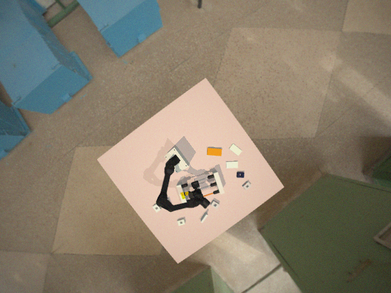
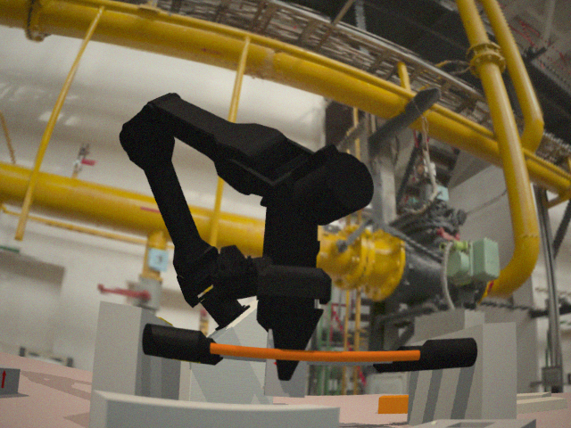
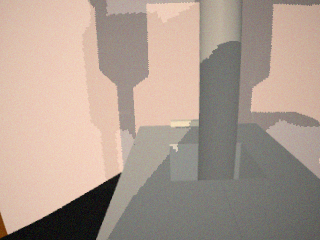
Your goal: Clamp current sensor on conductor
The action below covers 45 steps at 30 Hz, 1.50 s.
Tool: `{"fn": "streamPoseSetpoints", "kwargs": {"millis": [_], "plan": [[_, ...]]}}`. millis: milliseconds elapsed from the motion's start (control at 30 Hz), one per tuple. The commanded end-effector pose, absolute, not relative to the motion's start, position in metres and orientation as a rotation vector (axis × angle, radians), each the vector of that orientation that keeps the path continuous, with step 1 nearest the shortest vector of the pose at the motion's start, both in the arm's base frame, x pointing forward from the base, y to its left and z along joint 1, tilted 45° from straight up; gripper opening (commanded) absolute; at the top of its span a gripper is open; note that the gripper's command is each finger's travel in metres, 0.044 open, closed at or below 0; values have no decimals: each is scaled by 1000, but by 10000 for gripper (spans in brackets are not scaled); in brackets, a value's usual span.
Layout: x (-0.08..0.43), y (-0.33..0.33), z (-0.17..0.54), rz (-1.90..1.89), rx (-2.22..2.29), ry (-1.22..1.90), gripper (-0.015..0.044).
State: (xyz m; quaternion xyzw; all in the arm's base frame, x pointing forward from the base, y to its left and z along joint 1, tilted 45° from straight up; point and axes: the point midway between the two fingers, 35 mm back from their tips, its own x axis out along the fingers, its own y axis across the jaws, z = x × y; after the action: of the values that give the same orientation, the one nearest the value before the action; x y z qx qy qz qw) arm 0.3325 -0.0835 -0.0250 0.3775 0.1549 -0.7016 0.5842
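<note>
The sensor (image 2: 272, 384) (image 3: 210, 210) is a grey block below the gripper. In the wrist view a grey conductor (image 3: 220, 90) runs into the opening of its body. Whether the latch is fully shut cannot be made out. A red mark shows on a separate block at the far left in the exterior view, but the direction of the sensor's arrow is unclear. My gripper (image 2: 285, 374) points down at the sensor, its fingers standing slightly apart on either side. It is open; the far finger is hidden. A yellow label (image 1: 182, 196) is on one end wall; the LOAD marking is not readable.
Two pale end walls (image 1: 219, 182) (image 2: 117, 349) carry the conductors in black sleeves. An orange conductor (image 2: 313, 355) crosses in front of my fingers. An orange block (image 1: 214, 151) (image 2: 393, 404), white blocks (image 1: 231, 164), a navy block (image 1: 240, 174) and several small white pieces (image 1: 181, 221) lie around.
</note>
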Motion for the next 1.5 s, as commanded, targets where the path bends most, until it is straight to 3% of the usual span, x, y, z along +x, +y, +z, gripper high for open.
{"fn": "streamPoseSetpoints", "kwargs": {"millis": [0,233,533,800,1467], "plan": [[333,-84,-25,-1638,882,360,267],[333,-84,-25,-1638,882,360,440],[333,-81,-23,-1637,882,361,440],[336,-6,49,-1632,890,354,440],[336,-6,50,-1632,890,354,440]]}}
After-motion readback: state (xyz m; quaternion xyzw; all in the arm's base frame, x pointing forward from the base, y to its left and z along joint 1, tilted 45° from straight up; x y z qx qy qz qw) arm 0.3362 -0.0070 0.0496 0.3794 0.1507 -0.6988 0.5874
